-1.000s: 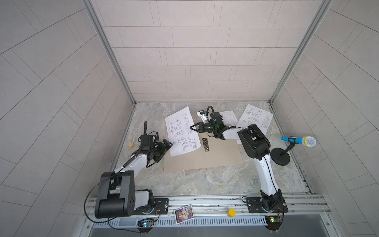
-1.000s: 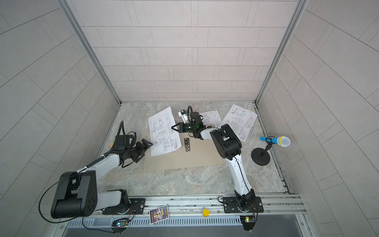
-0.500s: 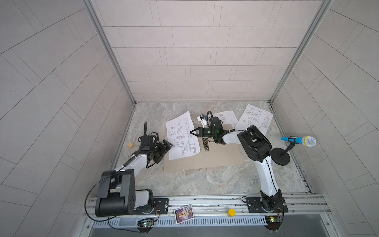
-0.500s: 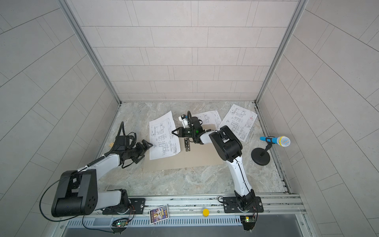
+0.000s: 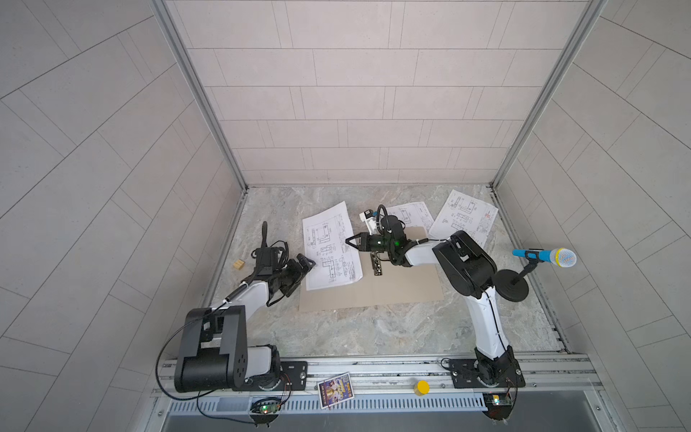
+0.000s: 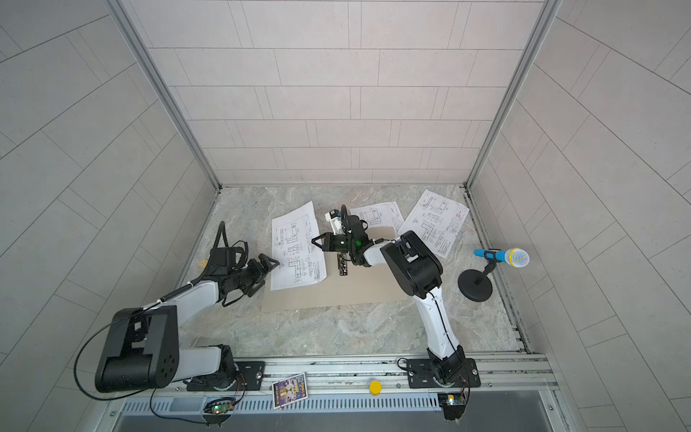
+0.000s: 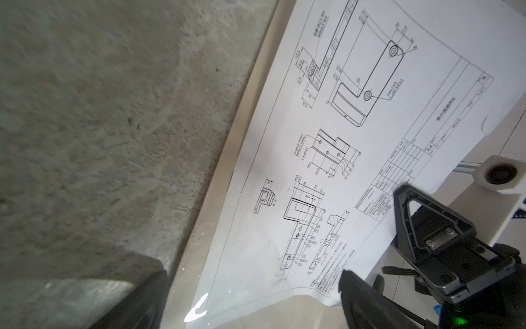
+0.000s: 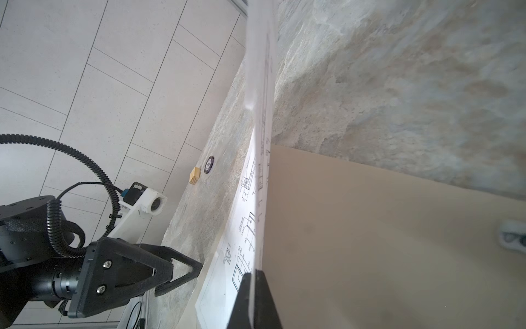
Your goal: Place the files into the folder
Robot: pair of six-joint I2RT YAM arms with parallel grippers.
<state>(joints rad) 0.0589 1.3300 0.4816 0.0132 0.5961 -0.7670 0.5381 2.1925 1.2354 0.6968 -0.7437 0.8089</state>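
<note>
The tan folder [image 5: 407, 284] lies open on the marble floor, its metal ring clip [image 5: 377, 263] along the spine. My right gripper [image 5: 349, 240] is shut on the edge of one file [image 5: 329, 250], a white sheet of line drawings. That edge is raised, and the rest of the sheet droops over the folder's left half [image 8: 370, 228]. The pinch shows in the right wrist view, gripper [image 8: 252, 284] on file [image 8: 244, 228]. My left gripper [image 5: 308, 263] stands open beside that sheet's near left corner, holding nothing [image 7: 247, 299]. Two more files [image 5: 409, 215] [image 5: 465, 217] lie at the back right.
A blue microphone on a black round stand [image 5: 544, 256] is at the right wall. A small wooden block [image 5: 238, 264] sits by the left wall. A colourful picture card [image 5: 335, 384] and a yellow cap [image 5: 423, 386] rest on the front rail.
The right gripper has drawn the held file a little toward the front, further over the folder's left half. The left arm has stayed where it was, jaws open.
</note>
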